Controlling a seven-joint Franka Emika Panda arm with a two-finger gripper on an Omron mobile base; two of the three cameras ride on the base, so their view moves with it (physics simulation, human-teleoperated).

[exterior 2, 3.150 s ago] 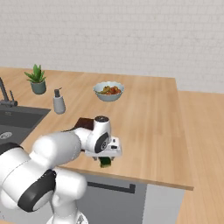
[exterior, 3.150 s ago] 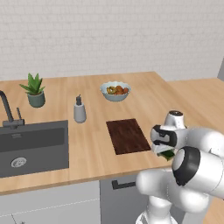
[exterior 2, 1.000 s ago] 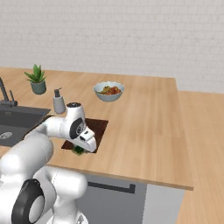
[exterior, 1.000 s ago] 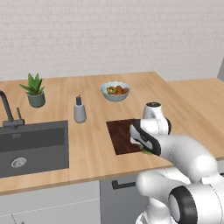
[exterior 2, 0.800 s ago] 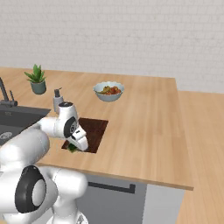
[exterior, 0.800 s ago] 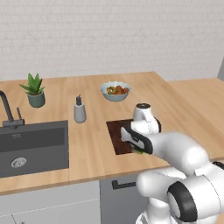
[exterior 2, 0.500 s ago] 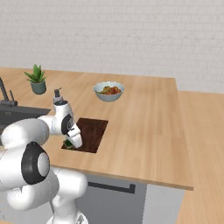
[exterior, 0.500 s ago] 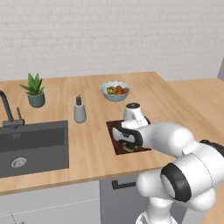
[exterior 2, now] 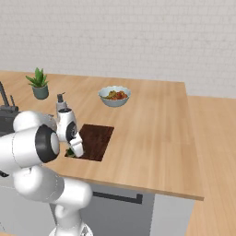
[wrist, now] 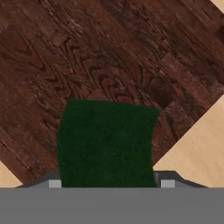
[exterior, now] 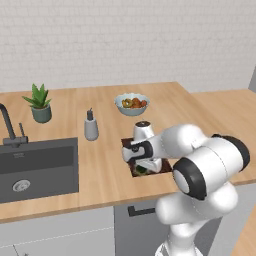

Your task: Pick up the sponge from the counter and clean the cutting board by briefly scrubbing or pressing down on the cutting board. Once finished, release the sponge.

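Left base view, left to right: dark grey sink (exterior: 37, 167) with black faucet (exterior: 9, 125) set into the light wooden surface (exterior: 102, 170); potted plant (exterior: 40, 103) behind the sink; grey soap dispenser (exterior: 90, 127) just right of the sink; fruit bowl (exterior: 131, 103) farther back.

The cutting board (exterior: 129, 145) lies in front of the bowl, mostly covered by the white arm. The gripper (exterior: 142, 167) points down over the board's near end. A bit of green, the sponge (exterior: 140, 170), shows beneath it, low over the board.

Hand view: the sponge (wrist: 106, 143) sits between the two fingers (wrist: 54, 182), its sides meeting both pads; the fingers are clamped on it. Dark reddish board grain (wrist: 109, 57) lies directly behind it. Bare tan surface shows at the right edge and lower left corner. Whether the sponge touches the board cannot be told.

Right base view: the gripper (exterior 2: 73, 150) is at the board's (exterior 2: 96, 138) near left corner, green sponge (exterior 2: 70, 151) at its tip.
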